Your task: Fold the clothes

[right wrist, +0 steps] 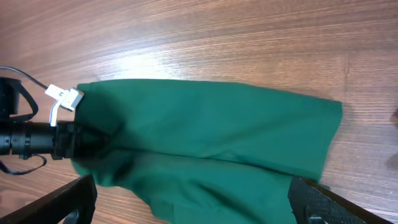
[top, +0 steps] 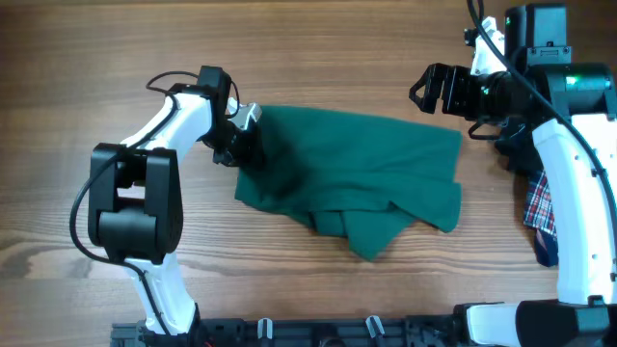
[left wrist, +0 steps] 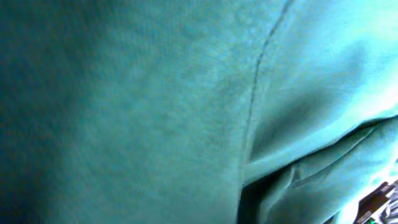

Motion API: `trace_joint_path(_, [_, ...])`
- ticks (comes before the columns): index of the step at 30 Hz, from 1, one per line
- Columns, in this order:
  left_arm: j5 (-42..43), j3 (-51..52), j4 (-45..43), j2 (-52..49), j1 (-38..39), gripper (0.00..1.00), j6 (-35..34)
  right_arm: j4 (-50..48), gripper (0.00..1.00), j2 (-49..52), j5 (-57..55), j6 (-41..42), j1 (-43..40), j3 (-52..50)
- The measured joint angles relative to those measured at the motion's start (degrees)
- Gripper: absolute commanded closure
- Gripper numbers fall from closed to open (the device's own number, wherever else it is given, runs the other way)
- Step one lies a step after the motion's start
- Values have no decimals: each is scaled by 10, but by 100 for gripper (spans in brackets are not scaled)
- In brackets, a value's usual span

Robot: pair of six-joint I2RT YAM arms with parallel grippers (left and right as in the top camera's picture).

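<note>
The left jaws are pressed into the left edge of the green shirt (top: 357, 169). Cloth fills the left wrist view and hides them, so I cannot tell whether they are shut on it or how many layers sit between them. The right jaws stand wide and empty above the table (top: 318, 48), just off the shirt's upper right corner.

The shirt lies rumpled mid-table, its lower edge bunched and doubled over. If the left jaws pinch only one layer, or a stray fold, a lift would likely drag the shirt askew instead of spreading it. With one side unheld, the bunched hem could also get folded in, leaving a lumpy result.
</note>
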State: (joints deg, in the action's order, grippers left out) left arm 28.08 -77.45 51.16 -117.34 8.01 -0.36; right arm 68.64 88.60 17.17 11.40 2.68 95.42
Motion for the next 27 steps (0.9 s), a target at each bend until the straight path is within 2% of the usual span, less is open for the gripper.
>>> trace_joint_path(6, [-12,0,-12,0,-12,96,-31,8,0,0,0,0,0,0])
trace_joint_path(10, [-30,0,-8,0,-63,96,-60,10,0,0,0,0,0,0])
trace_joint_path(16, [-54,-13,73,0,-144,96,-70,10,0,0,0,0,0,0])
trace_joint_path(23, [-125,-158,221,8,-146,96,-73,10,0,0,0,0,0,0])
trace_joint_path(27, [-135,-201,239,23,-127,96,-75,11,0,0,-3,-2,0,0])
